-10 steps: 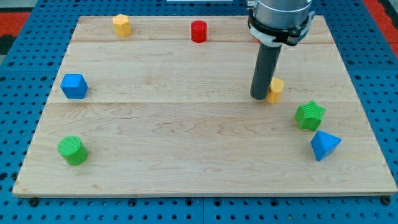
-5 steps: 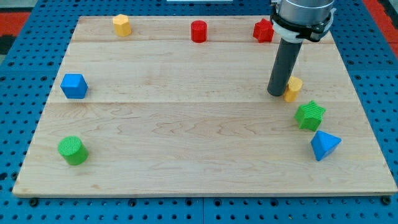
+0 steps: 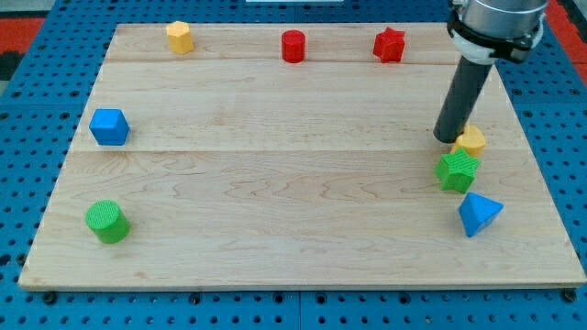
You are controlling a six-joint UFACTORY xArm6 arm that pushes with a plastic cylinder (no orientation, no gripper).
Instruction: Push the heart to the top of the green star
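The worktop [image 3: 275,183] is a pale wooden board with visible plank seams, lying on a blue perforated base with red showing at the far corners, and there are no jaws here, only the dark rod whose end, my tip [image 3: 447,139], sits on the board touching the left side of the yellow heart [image 3: 471,141]. That heart lies at the right, just beyond the green star [image 3: 457,170] and touching it, with the blue triangular block [image 3: 479,214] nearer. Along the far edge stand a yellow block [image 3: 180,37], a red cylinder [image 3: 293,46] and a red star [image 3: 390,44], while a blue cube [image 3: 109,126] and a green cylinder [image 3: 107,221] sit at the left
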